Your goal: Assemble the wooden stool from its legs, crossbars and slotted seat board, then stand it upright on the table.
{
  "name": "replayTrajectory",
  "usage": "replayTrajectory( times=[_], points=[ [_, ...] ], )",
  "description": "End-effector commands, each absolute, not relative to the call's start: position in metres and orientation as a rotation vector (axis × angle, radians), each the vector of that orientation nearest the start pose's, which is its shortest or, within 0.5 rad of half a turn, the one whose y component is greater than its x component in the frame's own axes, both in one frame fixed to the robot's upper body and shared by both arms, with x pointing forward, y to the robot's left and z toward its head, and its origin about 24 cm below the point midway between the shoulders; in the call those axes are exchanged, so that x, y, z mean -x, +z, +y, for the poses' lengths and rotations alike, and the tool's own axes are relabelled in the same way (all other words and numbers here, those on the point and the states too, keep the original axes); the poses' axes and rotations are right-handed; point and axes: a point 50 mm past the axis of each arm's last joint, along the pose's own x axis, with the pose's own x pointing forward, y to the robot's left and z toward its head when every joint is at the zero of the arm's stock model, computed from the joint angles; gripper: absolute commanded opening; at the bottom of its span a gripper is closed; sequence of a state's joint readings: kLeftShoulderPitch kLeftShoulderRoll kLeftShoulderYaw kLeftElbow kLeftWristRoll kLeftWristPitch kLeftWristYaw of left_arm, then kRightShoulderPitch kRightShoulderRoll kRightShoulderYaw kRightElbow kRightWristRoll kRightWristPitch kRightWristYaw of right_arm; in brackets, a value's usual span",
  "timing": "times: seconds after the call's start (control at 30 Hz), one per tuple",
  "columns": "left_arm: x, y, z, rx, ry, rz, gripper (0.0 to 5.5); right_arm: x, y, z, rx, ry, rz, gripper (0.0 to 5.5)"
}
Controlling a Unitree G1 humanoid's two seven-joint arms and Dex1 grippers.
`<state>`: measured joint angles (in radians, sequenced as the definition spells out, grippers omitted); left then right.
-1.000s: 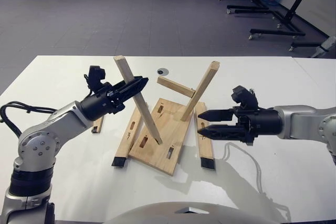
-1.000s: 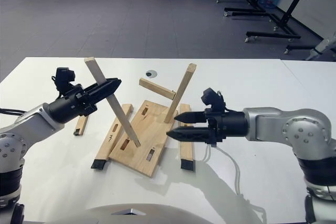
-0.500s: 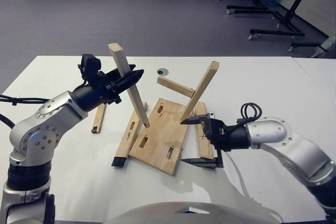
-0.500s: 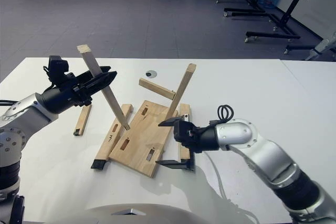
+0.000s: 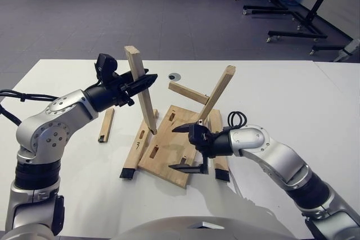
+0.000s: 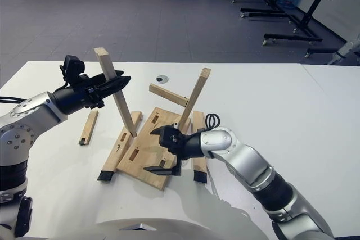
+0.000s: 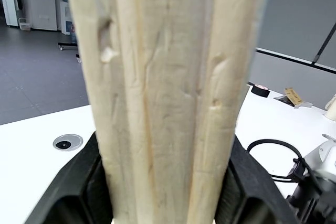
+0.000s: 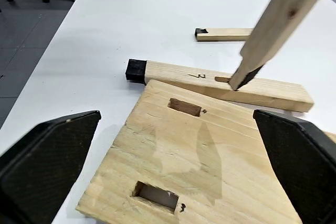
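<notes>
As the scene reads from the left, a short crossbar [image 5: 106, 125] lies flat on the white surface [image 5: 281, 96], at about 9 o'clock from the seat board [image 5: 169, 145]. Above it and a little to the right, the left hand [image 5: 147, 78] is clamped on a wooden leg [image 5: 147, 111], its black fingers [image 7: 86, 182] pressed on both sides of the wood. That held leg stands nearly upright, its top tipped toward 11 o'clock. Its dark lower end sits at the slot of a second leg [image 5: 136, 150] that lies flat just beside the board's left edge; whether the two touch cannot be told. The slotted seat board lies flat in the middle of the surface, turned slightly askew. The right hand [image 5: 179, 147] hovers over the board's near right part, at about 5 o'clock, its two fingers spread wide apart and holding nothing. From the board's far right slot a third leg [image 5: 218, 95] rises, leaning toward 1 o'clock, with a crossbar [image 5: 188, 93] jutting from it toward 10 o'clock. A fourth leg [image 6: 197, 121] lies flat along the board's right edge.
</notes>
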<state>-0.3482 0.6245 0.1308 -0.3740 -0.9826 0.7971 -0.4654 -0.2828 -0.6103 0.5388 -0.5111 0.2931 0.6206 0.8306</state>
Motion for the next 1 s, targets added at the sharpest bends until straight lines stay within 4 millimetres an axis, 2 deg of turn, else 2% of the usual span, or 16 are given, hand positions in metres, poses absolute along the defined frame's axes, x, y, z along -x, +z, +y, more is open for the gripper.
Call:
replayTrajectory(
  times=[0.03, 0.17, 0.33, 0.47, 0.63, 0.77, 0.9, 1.0],
  points=[
    [-0.264, 0.195, 0.171, 0.193, -0.894, 0.035, 2.04, -0.212, 0.093, -0.070, 0.548, 1.416, 0.257, 5.36],
    [-0.263, 0.194, 0.165, 0.239, -0.923, 0.026, 2.04, -0.216, 0.079, -0.062, 0.706, 1.428, 0.224, 5.36],
    [-0.264, 0.193, 0.162, 0.371, -0.961, 0.023, 2.04, -0.218, 0.078, -0.060, 0.778, 1.467, 0.257, 5.36],
    [-0.266, 0.193, 0.164, 0.392, -0.948, 0.008, 2.04, -0.217, 0.079, -0.066, 0.823, 1.508, 0.329, 5.36],
    [-0.266, 0.192, 0.165, 0.391, -0.940, 0.005, 2.04, -0.213, 0.081, -0.091, 0.890, 1.551, 0.404, 5.36],
    [-0.264, 0.189, 0.164, 0.408, -0.936, 0.007, 2.04, -0.211, 0.084, -0.125, 1.007, 1.583, 0.491, 5.36],
    [-0.264, 0.185, 0.162, 0.447, -0.929, 0.019, 2.04, -0.217, 0.090, -0.151, 1.084, 1.563, 0.545, 5.36],
    [-0.264, 0.183, 0.162, 0.453, -0.924, 0.020, 2.04, -0.222, 0.093, -0.163, 1.115, 1.536, 0.566, 5.36]
  ],
)
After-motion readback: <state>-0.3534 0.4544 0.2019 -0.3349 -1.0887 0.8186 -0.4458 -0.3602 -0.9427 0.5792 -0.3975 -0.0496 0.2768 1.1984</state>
